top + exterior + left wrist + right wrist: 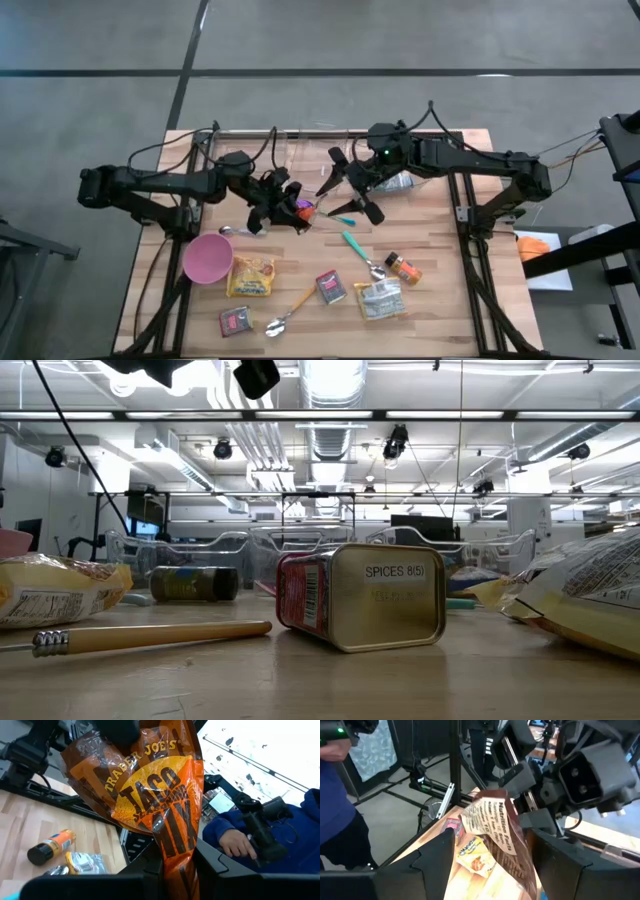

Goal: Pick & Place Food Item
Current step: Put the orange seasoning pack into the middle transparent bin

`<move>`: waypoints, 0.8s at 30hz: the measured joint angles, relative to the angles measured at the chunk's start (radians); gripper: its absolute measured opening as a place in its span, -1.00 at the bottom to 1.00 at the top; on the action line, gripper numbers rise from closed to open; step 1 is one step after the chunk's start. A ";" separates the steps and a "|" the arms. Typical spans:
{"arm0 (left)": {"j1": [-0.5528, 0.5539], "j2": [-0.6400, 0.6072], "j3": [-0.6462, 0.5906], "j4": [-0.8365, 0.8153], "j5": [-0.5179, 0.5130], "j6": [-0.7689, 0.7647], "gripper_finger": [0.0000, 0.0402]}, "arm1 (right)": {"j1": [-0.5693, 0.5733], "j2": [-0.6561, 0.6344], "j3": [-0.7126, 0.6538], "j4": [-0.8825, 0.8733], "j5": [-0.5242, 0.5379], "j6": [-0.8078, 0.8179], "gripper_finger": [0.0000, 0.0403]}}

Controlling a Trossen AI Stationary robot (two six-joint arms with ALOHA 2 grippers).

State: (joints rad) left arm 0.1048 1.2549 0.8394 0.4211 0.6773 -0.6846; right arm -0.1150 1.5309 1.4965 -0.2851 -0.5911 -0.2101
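A: Taco seasoning packet (150, 805) — where is it?

B: Up off the table, near the middle, pinched at its lower edge between the left gripper's (172, 865) dark fingers. The printed front faces that arm's wrist camera.

A: And the right gripper (487, 860)?

B: Right at the same packet. Its two fingers stand spread, one on each side of the packet's back panel with the nutrition print; I cannot tell whether they touch it yet. From above, both grippers meet over the table's centre, left gripper (290, 207) and right gripper (345, 195) just beside each other.

A: What lies on the wooden table (450, 300) nearer the front edge?

B: In the low view, a spice tin (360, 600) on its side, closest to the camera, with a wooden-handled spoon (150, 635) just beside it. A yellow snack bag (250, 275) lies next to a pink bowl (207, 258) on the left side.

A: Farther back?

B: A teal-handled spoon (362, 252), an orange spice bottle (403, 267) lying down, and a foil pouch (380, 298) near it.

A: Beyond the table?

B: A person in a blue sleeve (240, 827), hand (235, 844) resting near a camera rig.
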 joint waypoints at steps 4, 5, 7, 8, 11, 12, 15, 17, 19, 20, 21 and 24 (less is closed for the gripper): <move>0.004 0.000 0.000 0.005 0.007 0.000 -0.70 | 0.006 0.018 -0.001 0.039 0.000 -0.004 -0.08; 0.004 0.000 0.000 0.005 0.008 0.000 -0.70 | 0.006 0.021 0.002 0.045 0.000 -0.006 -0.17; 0.004 0.000 0.000 0.005 0.008 0.000 -0.70 | 0.006 0.022 0.003 0.045 0.000 -0.007 -0.36; 0.004 0.000 0.000 0.005 0.008 0.001 -0.70 | 0.006 0.022 0.003 0.046 0.000 -0.011 -0.47; 0.004 0.000 0.000 0.004 0.008 0.001 -0.70 | 0.006 0.016 0.003 0.047 0.001 -0.037 -0.82; 0.004 0.000 0.000 0.004 0.008 0.001 -0.69 | 0.006 0.015 0.003 0.046 0.000 -0.050 -0.89; 0.004 0.000 0.000 0.002 0.007 0.002 -0.64 | 0.006 0.011 0.003 0.035 0.000 -0.053 -0.95; 0.004 0.000 0.000 0.002 0.007 0.002 -0.62 | 0.006 0.008 0.003 0.026 0.000 -0.053 -0.96; 0.005 0.000 0.000 0.001 0.007 0.004 -0.63 | 0.006 0.004 0.003 0.013 0.001 -0.051 -0.96; 0.005 0.000 0.000 0.001 0.006 0.004 -0.63 | 0.006 0.002 0.003 0.008 0.001 -0.047 -0.96; 0.006 0.000 0.000 0.001 0.005 0.004 -0.63 | 0.006 0.000 0.003 0.005 0.002 -0.036 -0.96; 0.009 0.000 0.000 0.002 0.004 -0.019 -0.63 | 0.005 -0.008 0.003 0.000 0.016 -0.004 -0.97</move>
State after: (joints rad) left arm 0.1143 1.2546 0.8394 0.4232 0.6809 -0.7033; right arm -0.1097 1.5225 1.4998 -0.2851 -0.5753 -0.2140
